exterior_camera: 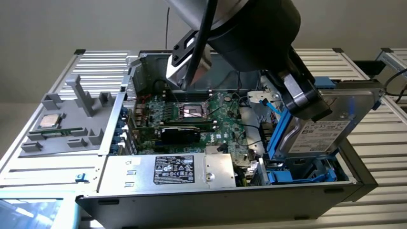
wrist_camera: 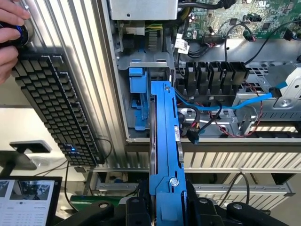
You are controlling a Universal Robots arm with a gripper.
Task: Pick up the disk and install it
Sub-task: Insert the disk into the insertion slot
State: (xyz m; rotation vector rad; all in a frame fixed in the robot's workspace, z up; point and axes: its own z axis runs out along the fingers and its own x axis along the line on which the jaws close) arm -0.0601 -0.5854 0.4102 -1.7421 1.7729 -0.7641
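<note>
Exterior view, from its left to its right: a grey plastic fixture (exterior_camera: 70, 119) carrying a small square CPU chip (exterior_camera: 49, 121) rests on the slatted aluminium table (exterior_camera: 95, 62). Beside it lies the open computer case (exterior_camera: 210, 200), exposing the motherboard (exterior_camera: 203, 119) with its CPU socket (exterior_camera: 192, 111) and, nearer the camera, the labelled power-supply box (exterior_camera: 171, 169). The black robot arm (exterior_camera: 254, 33) reaches down over the case's right end, where the gripper (wrist_camera: 167, 203) clamps the disk (exterior_camera: 318, 131), jaws partly closed on its two broad faces. The disk stands steeply tilted, white label towards the camera, its lower end at the mouth of the drive bay (exterior_camera: 299, 174) with blue rails; contact there cannot be judged. A blue data cable (exterior_camera: 272, 106) runs just beside it. Wrist view: the disk's blue carrier frame (wrist_camera: 164, 136) appears edge-on, pointing into the bay; beside the case lie a black keyboard (wrist_camera: 51, 103) and a person's hand (wrist_camera: 8, 33).
</note>
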